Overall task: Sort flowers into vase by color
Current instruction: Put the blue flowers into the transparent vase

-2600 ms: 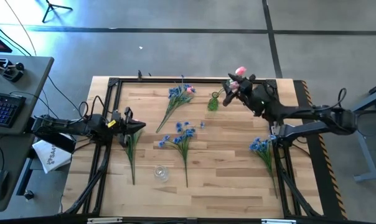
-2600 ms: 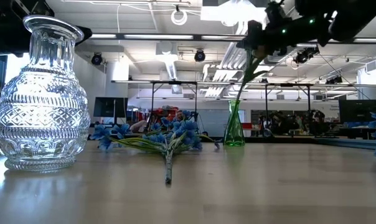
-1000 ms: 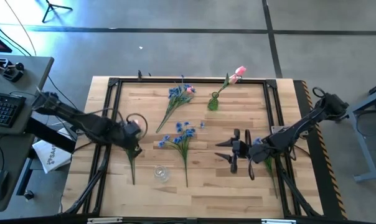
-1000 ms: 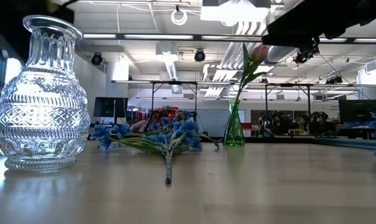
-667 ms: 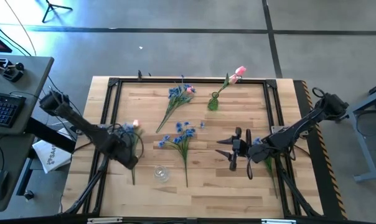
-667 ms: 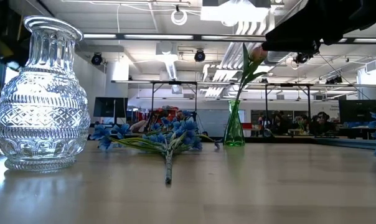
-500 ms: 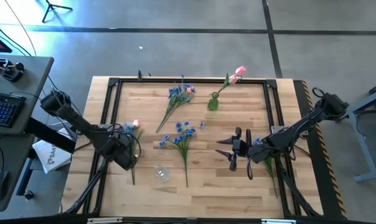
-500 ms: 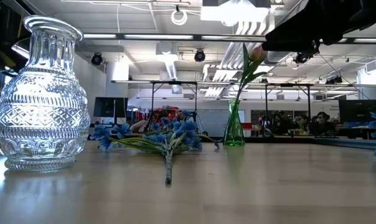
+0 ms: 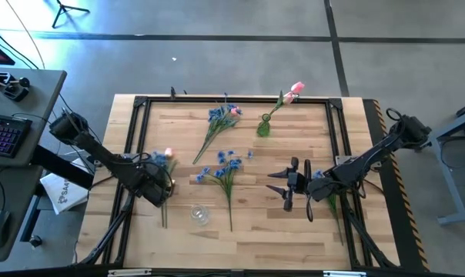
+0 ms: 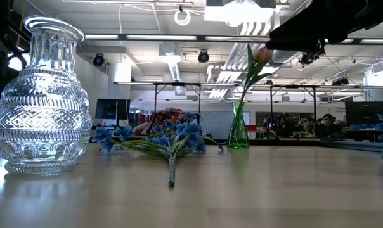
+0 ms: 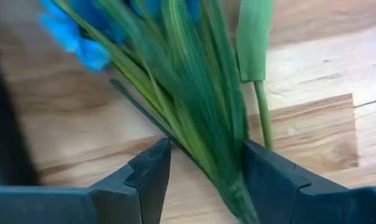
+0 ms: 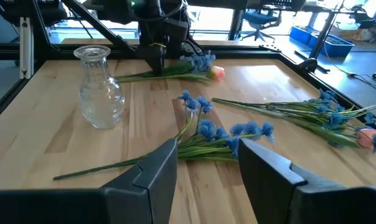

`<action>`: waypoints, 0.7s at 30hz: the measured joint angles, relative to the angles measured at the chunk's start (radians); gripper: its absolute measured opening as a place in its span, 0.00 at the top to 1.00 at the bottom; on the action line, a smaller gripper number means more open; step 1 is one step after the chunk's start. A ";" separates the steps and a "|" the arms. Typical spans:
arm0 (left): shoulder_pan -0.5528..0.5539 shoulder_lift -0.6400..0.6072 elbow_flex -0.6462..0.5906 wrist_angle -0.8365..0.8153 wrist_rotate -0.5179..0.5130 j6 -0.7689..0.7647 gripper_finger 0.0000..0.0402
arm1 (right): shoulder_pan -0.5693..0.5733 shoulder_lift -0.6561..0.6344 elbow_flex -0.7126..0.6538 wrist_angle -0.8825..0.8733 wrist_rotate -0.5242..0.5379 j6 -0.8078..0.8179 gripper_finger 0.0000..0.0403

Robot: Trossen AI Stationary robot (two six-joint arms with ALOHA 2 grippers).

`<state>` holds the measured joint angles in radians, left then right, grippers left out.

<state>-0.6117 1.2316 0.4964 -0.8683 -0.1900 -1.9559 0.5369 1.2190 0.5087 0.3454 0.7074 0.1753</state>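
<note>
High view: left gripper (image 9: 160, 187) low over a blue/pink bunch (image 9: 164, 163) at counter (image 9: 255, 231) left edge; clear vase (image 9: 199, 214) close by; right gripper (image 9: 288, 187) waits mid-counter.

Left wrist: fingers (image 11: 152, 171) parted, stems (image 11: 200, 134) between, not pinched; centre on stems, then close.

Right wrist: fingers (image 12: 157, 169) apart, empty.

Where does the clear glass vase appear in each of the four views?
High view: the clear glass vase is low in the picture, left of centre.
Low view: large, at the far left.
Left wrist view: not in it.
Right wrist view: upright beside the blue bunch.
Shared landmark: that blue bunch.
</note>
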 joint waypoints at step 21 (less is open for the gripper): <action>-0.030 -0.062 -0.028 -0.039 -0.012 0.007 0.97 | 0.000 0.000 0.000 -0.004 0.000 0.007 0.59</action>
<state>-0.6419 1.1700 0.4684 -0.9068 -0.2016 -1.9492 0.5369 1.2186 0.5087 0.3412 0.7074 0.1825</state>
